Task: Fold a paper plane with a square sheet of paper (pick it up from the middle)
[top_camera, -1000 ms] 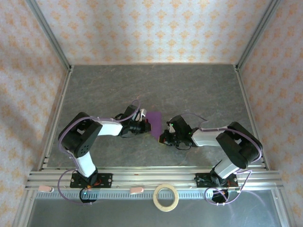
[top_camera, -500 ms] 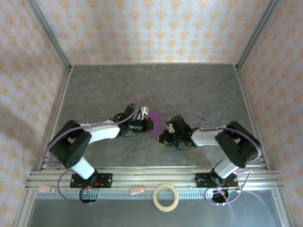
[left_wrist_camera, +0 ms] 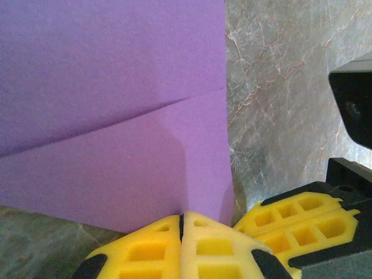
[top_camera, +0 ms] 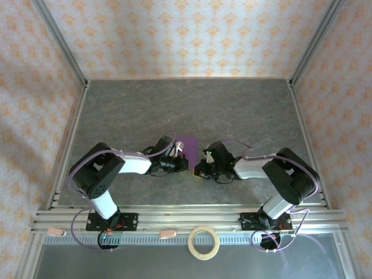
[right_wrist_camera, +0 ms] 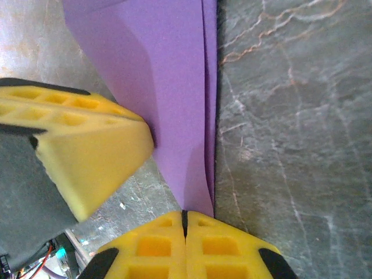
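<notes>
- The purple sheet of paper point(top_camera: 186, 143) lies mid-table on the grey marbled tabletop point(top_camera: 244, 110), between the two arms. Its near end reaches down to the left gripper point(top_camera: 181, 164) and the right gripper point(top_camera: 199, 170), which sit close together.
- In the left wrist view, the sheet's point(left_wrist_camera: 110, 87) lower edge runs straight into the seam of the left gripper point(left_wrist_camera: 182, 220). The right gripper point(left_wrist_camera: 264, 214) sits just beside the sheet's lower right corner.
- In the right wrist view, the sheet point(right_wrist_camera: 168, 75) narrows towards the camera, and its tip ends at the seam of the right gripper point(right_wrist_camera: 185, 218). A pad of the left gripper point(right_wrist_camera: 110, 142) touches the sheet's left side.
- Condition of the sheet: plain purple and matte, no longer a flat single layer. One straight crease crosses it on a slant in the left wrist view. Along the long edge in the right wrist view, stacked layers show as thin parallel lines.
- Left gripper: yellow pads pressed together with no gap, sliding along the sheet's edge.
- Right gripper: yellow pads likewise closed tight, clamped on the sheet's narrow end.
</notes>
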